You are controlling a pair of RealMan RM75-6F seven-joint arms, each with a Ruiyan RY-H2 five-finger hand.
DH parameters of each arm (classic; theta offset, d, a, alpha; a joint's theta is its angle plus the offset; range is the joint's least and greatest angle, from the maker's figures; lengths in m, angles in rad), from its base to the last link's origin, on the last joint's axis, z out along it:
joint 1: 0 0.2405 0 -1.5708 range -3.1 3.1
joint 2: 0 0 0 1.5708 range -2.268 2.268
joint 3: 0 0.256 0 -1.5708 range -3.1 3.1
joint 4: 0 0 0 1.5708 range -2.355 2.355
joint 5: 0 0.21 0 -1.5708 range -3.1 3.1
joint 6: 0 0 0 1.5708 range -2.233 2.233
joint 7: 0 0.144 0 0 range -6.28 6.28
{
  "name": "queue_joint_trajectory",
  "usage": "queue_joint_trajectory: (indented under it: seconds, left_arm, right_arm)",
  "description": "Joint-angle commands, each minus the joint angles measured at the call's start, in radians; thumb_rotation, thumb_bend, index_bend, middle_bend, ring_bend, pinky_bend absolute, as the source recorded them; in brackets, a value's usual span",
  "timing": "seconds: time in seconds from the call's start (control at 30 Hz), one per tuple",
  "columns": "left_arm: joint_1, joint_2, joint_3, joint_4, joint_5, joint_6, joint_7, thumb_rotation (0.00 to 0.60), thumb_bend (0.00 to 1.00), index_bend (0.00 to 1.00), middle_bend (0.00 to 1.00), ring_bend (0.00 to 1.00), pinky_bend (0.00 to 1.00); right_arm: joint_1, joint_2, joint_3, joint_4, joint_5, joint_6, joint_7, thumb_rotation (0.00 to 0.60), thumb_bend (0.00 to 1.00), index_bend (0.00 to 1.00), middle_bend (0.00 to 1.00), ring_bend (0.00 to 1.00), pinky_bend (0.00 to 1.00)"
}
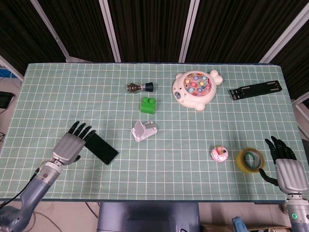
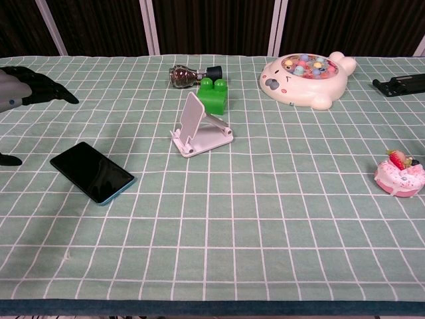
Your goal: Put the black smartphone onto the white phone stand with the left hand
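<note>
The black smartphone (image 1: pixel 101 148) (image 2: pixel 92 171) lies flat on the green checked cloth, left of centre. To its right stands the white phone stand (image 1: pixel 143 130) (image 2: pixel 199 126), propped open with nothing on it. My left hand (image 1: pixel 72 144) (image 2: pixel 23 86) hovers at the phone's left end, fingers spread and holding nothing; its fingertips overlap the phone's edge in the head view. My right hand (image 1: pixel 285 166) rests open at the table's front right corner, out of the chest view.
Behind the stand sit a green brick (image 1: pixel 148 104) and a small dark bulb-shaped object (image 1: pixel 139 87). A white animal-shaped toy (image 1: pixel 195 89), a black bracket (image 1: pixel 254 90), a pink donut toy (image 1: pixel 219 153) and a tape roll (image 1: pixel 250 160) lie to the right.
</note>
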Motion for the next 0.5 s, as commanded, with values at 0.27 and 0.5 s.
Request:
queue_joint_trajectory:
  seconds: [0.27, 0.5]
  left_arm:
    - [-0.102, -0.089, 0.011, 0.041, -0.167, -0.069, 0.151, 0.600, 0.13, 0.18, 0.16, 0.00, 0.00]
    - [-0.137, -0.130, 0.025, 0.068, -0.226, -0.072, 0.181, 0.600, 0.14, 0.19, 0.17, 0.00, 0.00]
  right_arm:
    - [0.001, 0.001, 0.000, 0.001, 0.000, -0.001, 0.006, 0.600, 0.36, 0.07, 0.00, 0.00, 0.15]
    - [0.001, 0.000, 0.000, 0.001, 0.001, -0.002, 0.006, 0.600, 0.36, 0.07, 0.00, 0.00, 0.15]
